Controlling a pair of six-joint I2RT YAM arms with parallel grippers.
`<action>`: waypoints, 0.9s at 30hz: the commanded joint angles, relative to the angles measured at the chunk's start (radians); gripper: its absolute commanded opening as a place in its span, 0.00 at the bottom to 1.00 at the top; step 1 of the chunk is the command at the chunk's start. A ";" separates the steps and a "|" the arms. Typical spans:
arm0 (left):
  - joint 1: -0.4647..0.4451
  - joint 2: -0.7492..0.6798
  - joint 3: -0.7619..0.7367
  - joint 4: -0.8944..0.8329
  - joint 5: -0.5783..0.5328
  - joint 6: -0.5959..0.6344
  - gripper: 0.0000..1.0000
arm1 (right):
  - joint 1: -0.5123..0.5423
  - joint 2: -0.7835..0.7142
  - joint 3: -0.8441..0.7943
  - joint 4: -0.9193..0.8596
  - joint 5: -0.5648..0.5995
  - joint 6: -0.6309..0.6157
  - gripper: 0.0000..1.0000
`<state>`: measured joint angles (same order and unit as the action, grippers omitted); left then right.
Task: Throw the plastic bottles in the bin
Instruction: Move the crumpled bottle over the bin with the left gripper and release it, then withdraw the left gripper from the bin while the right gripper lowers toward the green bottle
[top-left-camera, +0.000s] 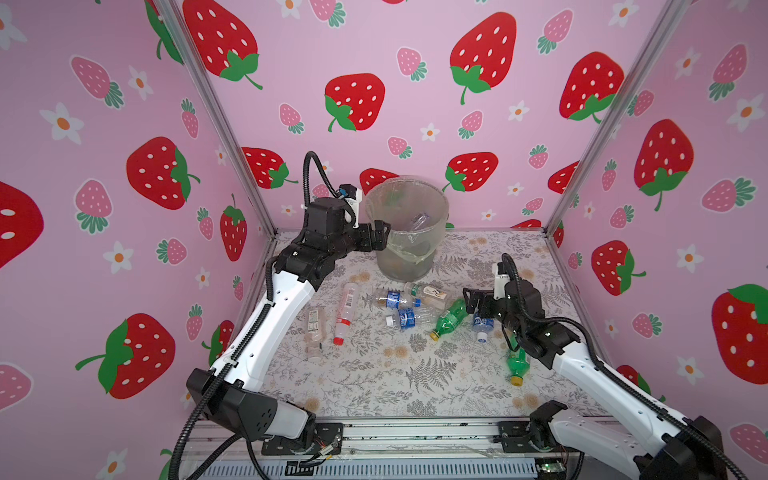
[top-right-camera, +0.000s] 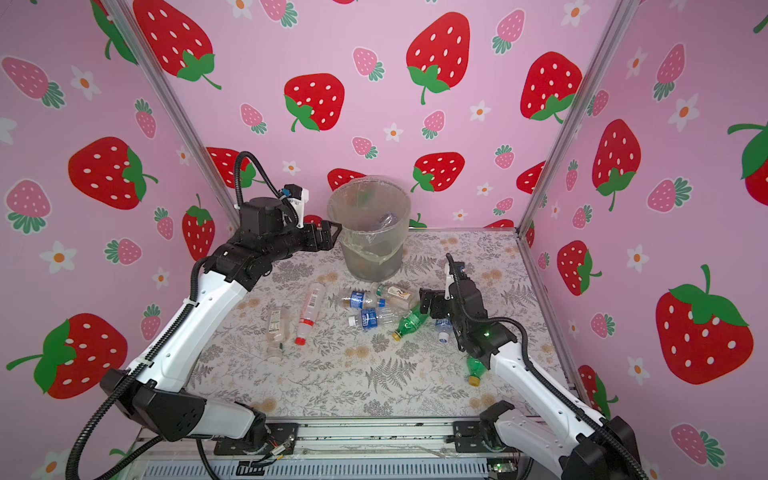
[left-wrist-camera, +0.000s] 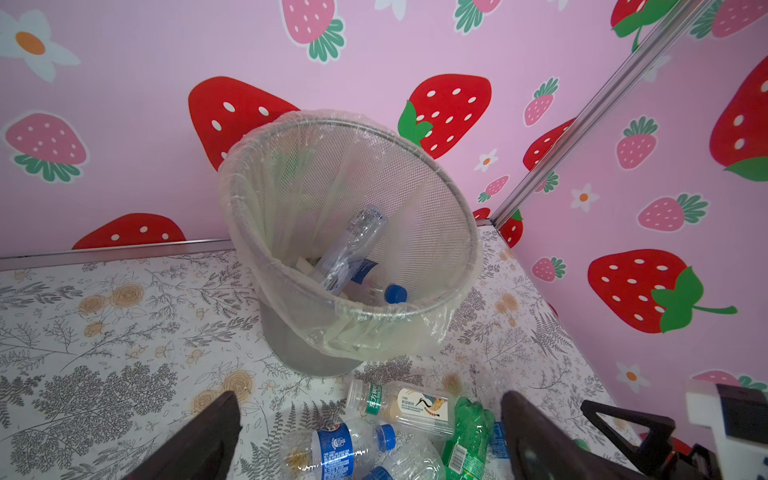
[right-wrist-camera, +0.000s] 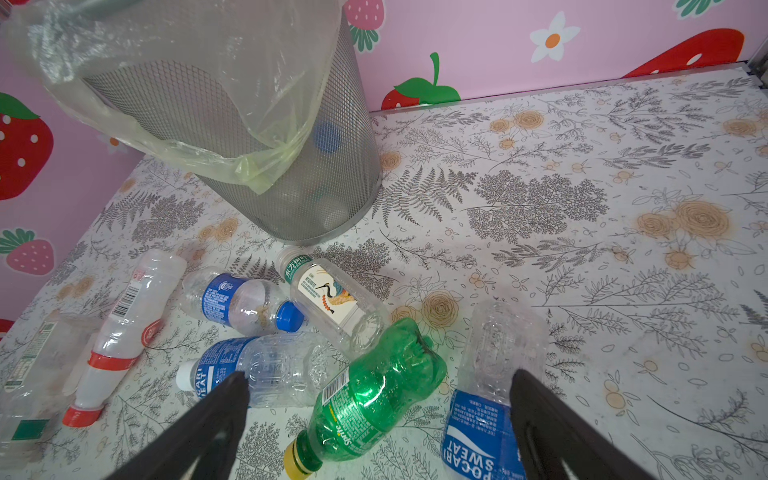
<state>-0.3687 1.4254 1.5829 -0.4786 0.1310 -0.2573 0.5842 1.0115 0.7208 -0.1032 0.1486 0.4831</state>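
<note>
**Both pincers spread and empty, bottles waiting on the table**

Nearest me, a small green plastic bottle with a yellow cap (top-left-camera: 517, 365) lies on the floral-printed tabletop (top-left-camera: 374, 382), half tucked under the right arm. Just beyond it, the right gripper (top-left-camera: 473, 302) hangs released and empty over the main scatter of plastic bottles (top-left-camera: 405, 318). A second green yellow-capped bottle (right-wrist-camera: 374, 395) sits between its fingers, with a clear blue-labelled bottle (right-wrist-camera: 494, 374) just beside that. At the back stands the round grey mesh bin (top-left-camera: 409, 266), lined with a clear bag. The left gripper (top-left-camera: 380, 235), also spread and holding nothing, hovers just beside its rim.

I'd judge the pick is the right arm's. It should drop squarely across the green bottle's belly and keep the outer finger off the blue-labelled neighbour. Thin plastic buckles and slips, so squeeze gently, then lift well above the rim before letting go.

The left wrist view looks deepest into the bin, where a crumpled clear bottle (left-wrist-camera: 353, 245) leans. Only the top views show the nearest green bottle.
</note>
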 joint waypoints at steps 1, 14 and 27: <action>0.004 -0.027 -0.052 -0.015 0.032 0.008 0.99 | -0.006 0.007 0.042 -0.044 0.025 0.025 0.99; 0.005 -0.064 -0.213 -0.054 0.030 0.026 0.99 | -0.011 0.032 0.074 -0.173 0.026 0.126 0.99; 0.007 -0.155 -0.291 -0.078 -0.154 0.085 0.99 | -0.042 0.172 0.131 -0.466 0.137 0.304 0.99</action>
<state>-0.3679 1.2823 1.2865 -0.5350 0.0578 -0.2016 0.5529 1.1690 0.8219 -0.4465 0.2325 0.7216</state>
